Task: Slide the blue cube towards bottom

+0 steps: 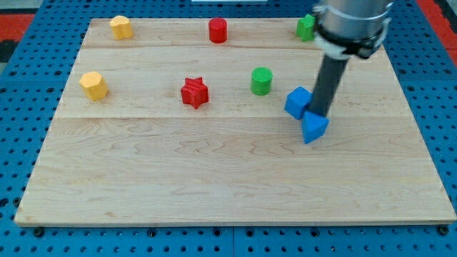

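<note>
Here, blue cube [298, 102] against my tip [319, 114]

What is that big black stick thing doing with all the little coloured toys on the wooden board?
That stick is the end of a robot arm. It has no claw, so it holds nothing; it only pushes. My tip sits right between two blue blocks: the blue cube on the view's left and a blue triangular block just below. There is only one picture, from a camera looking down at the wooden board from the front. Also on the board: a red star, a red cylinder, a green cylinder, a green block partly hidden behind the arm, and two yellow blocks. The job is to slide the blue cube toward the view's bottom.
</note>
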Available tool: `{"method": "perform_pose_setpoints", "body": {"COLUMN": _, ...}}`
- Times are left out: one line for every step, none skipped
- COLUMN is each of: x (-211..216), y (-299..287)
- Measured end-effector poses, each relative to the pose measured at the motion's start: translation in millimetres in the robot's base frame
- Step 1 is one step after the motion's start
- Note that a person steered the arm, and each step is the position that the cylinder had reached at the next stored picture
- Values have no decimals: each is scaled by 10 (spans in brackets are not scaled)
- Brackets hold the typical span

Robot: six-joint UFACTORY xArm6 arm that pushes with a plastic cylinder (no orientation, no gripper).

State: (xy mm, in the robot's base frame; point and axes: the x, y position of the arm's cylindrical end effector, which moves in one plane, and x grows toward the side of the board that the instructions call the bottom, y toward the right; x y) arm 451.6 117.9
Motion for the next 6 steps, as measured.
{"method": "perform_pose_setpoints", "body": {"x": 1, "y": -386}}
{"method": "perform_pose_setpoints", "body": {"x": -29, "y": 475}}
{"method": "perform_pose_setpoints", "body": {"x": -315, "y": 476}}
{"method": "perform_pose_setpoints", "body": {"x": -518, "y": -152}}
{"method": "perform_pose_setpoints", "body": {"x": -219, "y": -723}}
{"method": "perform_pose_setpoints", "body": {"x": -300, "y": -1189}}
